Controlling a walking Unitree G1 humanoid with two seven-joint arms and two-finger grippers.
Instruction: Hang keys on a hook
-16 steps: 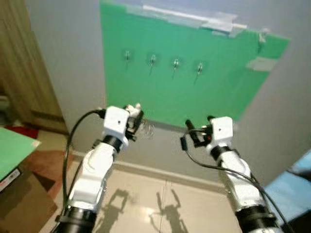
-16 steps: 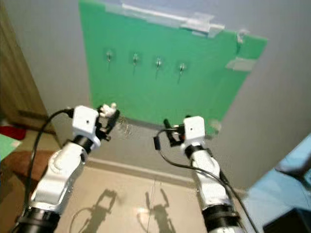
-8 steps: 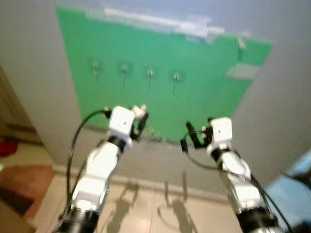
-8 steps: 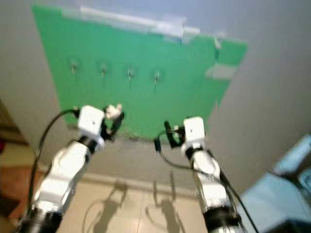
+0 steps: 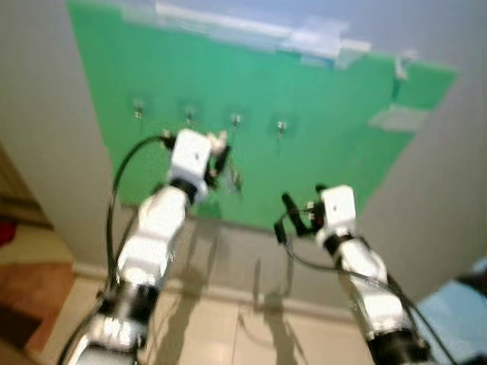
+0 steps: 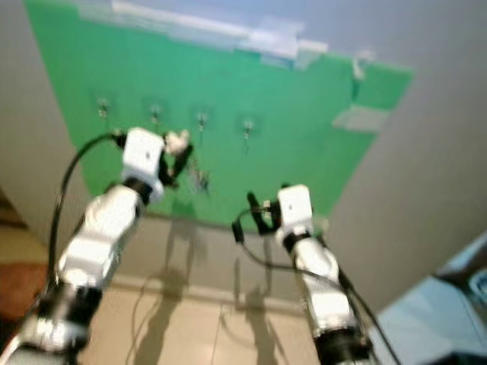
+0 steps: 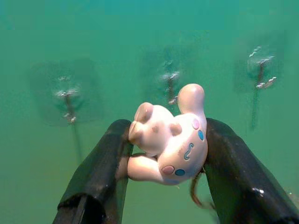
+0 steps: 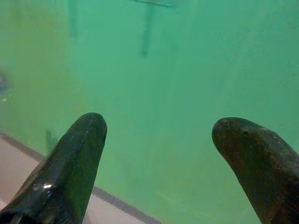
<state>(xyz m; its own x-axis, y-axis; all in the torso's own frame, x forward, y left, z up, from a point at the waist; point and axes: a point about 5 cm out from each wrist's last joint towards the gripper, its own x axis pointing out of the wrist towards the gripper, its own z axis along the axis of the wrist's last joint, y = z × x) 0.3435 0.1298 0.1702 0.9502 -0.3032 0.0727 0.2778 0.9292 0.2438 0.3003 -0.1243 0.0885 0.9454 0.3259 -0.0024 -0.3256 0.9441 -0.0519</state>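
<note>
Four hooks [image 5: 235, 120]: one row, upper centre of the green board [image 5: 335, 167].
Left gripper [image 7: 161, 179]: raised just below them, jaws pinching the pink charm [image 7: 170, 137].
Keys [image 5: 236, 180]: dangling beneath.
Right gripper [image 8: 161, 163]: lower, jaws spread.

- keys [image 5: 235, 178]: small metal bunch dangling below a pink-white figure charm [image 7: 170, 137], charm clamped between black fingers, held before the green board.
- hooks [image 5: 235, 119]: four, in a row across the green board's upper part.
</note>
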